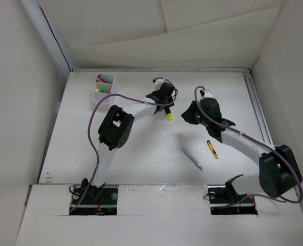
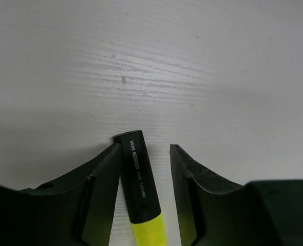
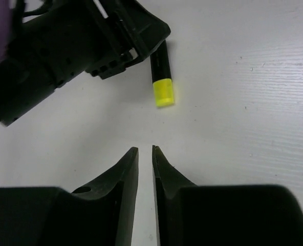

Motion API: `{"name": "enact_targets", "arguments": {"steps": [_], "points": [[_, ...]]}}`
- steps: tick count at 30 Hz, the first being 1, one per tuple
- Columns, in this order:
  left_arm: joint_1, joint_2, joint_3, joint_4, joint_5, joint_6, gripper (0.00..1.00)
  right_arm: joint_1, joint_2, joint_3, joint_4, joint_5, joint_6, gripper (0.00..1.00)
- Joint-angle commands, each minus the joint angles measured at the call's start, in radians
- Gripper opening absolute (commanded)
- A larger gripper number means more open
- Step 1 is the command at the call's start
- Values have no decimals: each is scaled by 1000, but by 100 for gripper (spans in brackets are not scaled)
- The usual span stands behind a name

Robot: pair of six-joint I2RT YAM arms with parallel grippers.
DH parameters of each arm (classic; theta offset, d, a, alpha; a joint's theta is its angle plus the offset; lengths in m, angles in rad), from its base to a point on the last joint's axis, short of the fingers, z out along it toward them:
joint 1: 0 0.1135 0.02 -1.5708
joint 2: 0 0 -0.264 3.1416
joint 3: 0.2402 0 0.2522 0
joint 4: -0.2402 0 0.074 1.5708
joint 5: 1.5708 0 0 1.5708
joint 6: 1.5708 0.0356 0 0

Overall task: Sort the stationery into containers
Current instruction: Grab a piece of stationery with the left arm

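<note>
A stubby black marker with a yellow end (image 2: 138, 179) lies on the white table between the fingers of my left gripper (image 2: 145, 148). It touches the left finger, and a gap shows on the right side, so the jaws are open around it. From above, the marker (image 1: 168, 115) pokes out below the left gripper (image 1: 165, 102). My right gripper (image 3: 144, 149) hovers just to its right with a narrow empty gap, facing the marker (image 3: 161, 77). The white partitioned box (image 1: 101, 98) at the back left holds red and green pieces.
A grey-blue pen (image 1: 192, 159) and a black-and-yellow pen (image 1: 212, 149) lie on the table in front of the right arm. The left arm's black housing (image 3: 64, 46) fills the upper left of the right wrist view. Walls close in the table on three sides.
</note>
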Motion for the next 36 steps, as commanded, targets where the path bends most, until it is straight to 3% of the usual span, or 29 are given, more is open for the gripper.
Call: {"name": "enact_targets", "arguments": {"steps": [1,5,12,14,17,21,22,25,28,29,31,36], "points": [[-7,41,61,-106,-69,16,39,6,-108,-18,-14,0,-25,24],[-17,73,81,-137,-112,16,39,6,-207,-27,-59,9,-36,36],[-17,107,95,-137,-134,7,38,-3,-364,-56,-122,9,-36,41],[-17,118,118,-149,-134,7,28,-3,-389,-65,-122,9,-45,41],[-26,118,108,-149,-134,16,23,-3,-401,-65,-146,18,-54,43],[-37,118,98,-149,-114,53,35,-12,-401,-65,-146,9,-54,43],[-37,109,98,-158,-126,63,43,-12,-390,-65,-146,9,-54,43],[-37,86,62,-149,-137,73,55,-12,-370,-65,-146,-2,-64,43],[-37,61,31,-100,-117,102,56,-12,-356,-65,-146,-2,-64,43],[-37,61,31,-76,-88,129,45,-12,-356,-65,-146,-2,-64,43],[-37,61,52,-75,-73,152,40,-12,-356,-75,-146,-2,-64,43],[-37,84,86,-140,-63,198,37,-12,-367,-65,-146,7,-64,44]]}}
